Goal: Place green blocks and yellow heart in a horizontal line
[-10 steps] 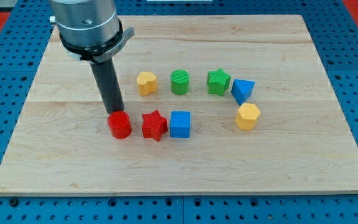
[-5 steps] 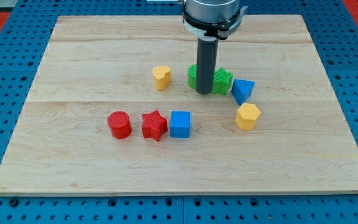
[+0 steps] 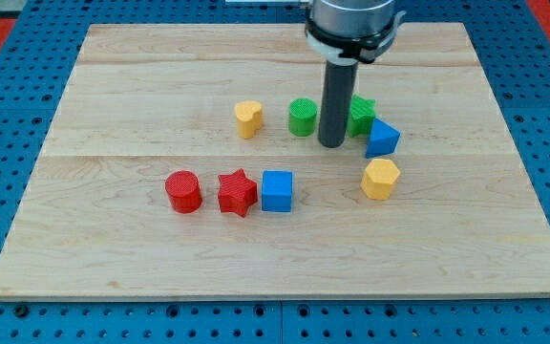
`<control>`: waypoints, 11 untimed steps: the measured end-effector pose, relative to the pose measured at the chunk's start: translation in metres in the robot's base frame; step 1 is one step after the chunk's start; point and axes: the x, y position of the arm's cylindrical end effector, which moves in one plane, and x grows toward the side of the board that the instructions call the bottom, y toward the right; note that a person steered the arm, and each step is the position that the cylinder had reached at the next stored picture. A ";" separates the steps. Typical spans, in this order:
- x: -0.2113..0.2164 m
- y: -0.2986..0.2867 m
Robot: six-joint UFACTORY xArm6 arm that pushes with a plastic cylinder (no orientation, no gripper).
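Observation:
The yellow heart (image 3: 247, 118) lies left of the green cylinder (image 3: 302, 117) on the wooden board (image 3: 113, 220). A green star block (image 3: 361, 115) sits further right, partly hidden behind my rod. My tip (image 3: 331, 144) rests on the board between the green cylinder and the green star, slightly below them. The three blocks lie in a rough row across the upper middle of the board.
A blue triangular block (image 3: 382, 139) touches the green star's lower right. A yellow hexagon (image 3: 380, 179) lies below it. A red cylinder (image 3: 183, 191), red star (image 3: 238, 192) and blue cube (image 3: 277, 190) form a row at lower centre.
My tip moved from beside the red cylinder to between the green blocks. The heart and green cylinder shifted right earlier; now the green star and blue triangle have been nudged right.

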 end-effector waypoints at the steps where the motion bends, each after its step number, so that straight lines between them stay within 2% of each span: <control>1: 0.003 -0.061; 2: 0.002 -0.100; 4: -0.021 -0.102; 6: 0.020 -0.067; 7: 0.025 -0.119; 8: -0.049 -0.190; 9: -0.103 -0.200; 11: -0.102 -0.120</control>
